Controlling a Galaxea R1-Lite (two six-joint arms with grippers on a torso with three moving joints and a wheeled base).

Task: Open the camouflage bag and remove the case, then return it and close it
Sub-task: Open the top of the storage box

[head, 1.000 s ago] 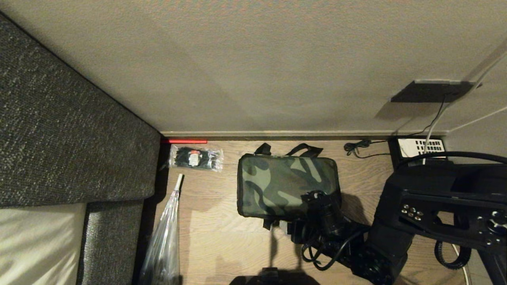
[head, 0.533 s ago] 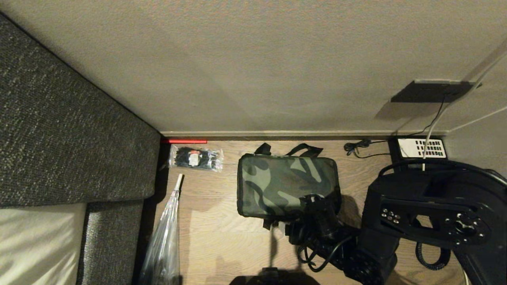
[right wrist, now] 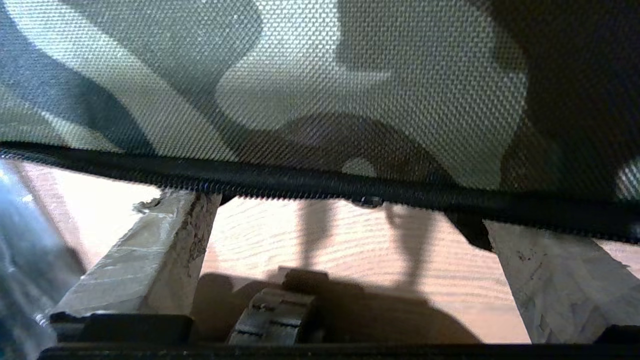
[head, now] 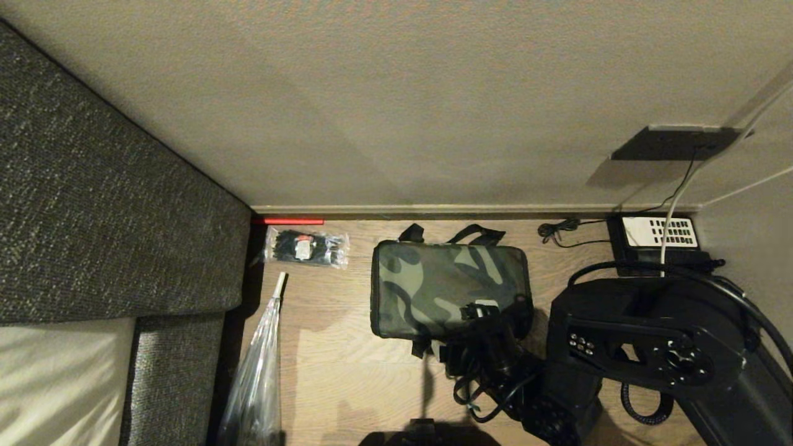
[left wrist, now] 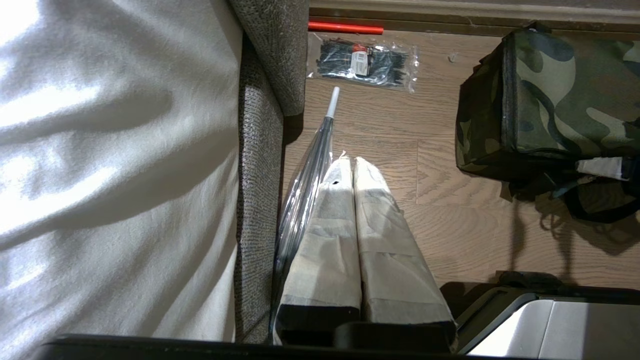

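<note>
Wood floor (head: 347, 371) by wall: camouflage bag (head: 446, 288) zipped shut, contents hidden. Right gripper (right wrist: 345, 240) at bag's 5 o'clock corner, fingers (right wrist: 145, 245) spread wide, holding nothing, probably touching black trim. Left gripper (left wrist: 352, 172) pressed together, parked at 7 o'clock.

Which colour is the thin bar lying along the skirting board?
Red bar; the left wrist view shows it best.

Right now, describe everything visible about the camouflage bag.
The camouflage bag is a boxy, soft bag of woven green, black and tan fabric with black trim and black strap handles at its far and near sides. Its lid is shut. It sits flat on the wooden floor near the baseboard, right of a clear packet of black items. The right gripper, open, is at its near right edge, fingers reaching to the black rim.
</note>
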